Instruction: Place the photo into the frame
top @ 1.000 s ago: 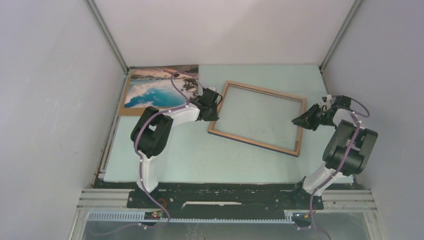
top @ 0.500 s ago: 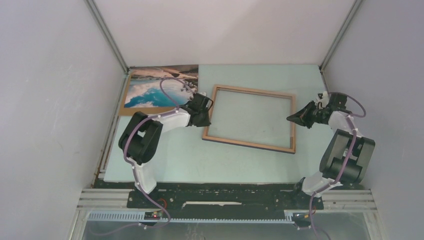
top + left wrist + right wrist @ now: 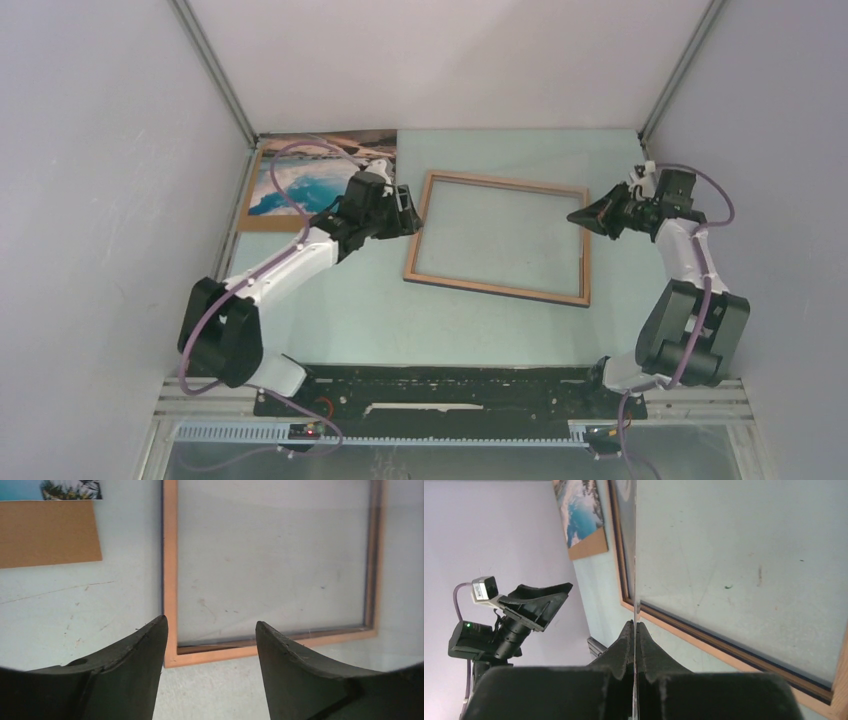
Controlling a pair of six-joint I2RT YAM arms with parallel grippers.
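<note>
Lying flat on the table, the frame is flanked: left gripper jaws set apart beside its left rail, right gripper jaws pressed together on a clear sheet above its right rail. The photo is laid far left, atop a brown board.

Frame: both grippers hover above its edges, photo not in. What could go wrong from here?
The right gripper is shut on a clear sheet above the frame's right rail; a pull there could skew the sheet.
The open left gripper hangs over a frame corner; lowering might jam a finger on it.
The photo lies flat on the brown board; a pick could take both.
</note>
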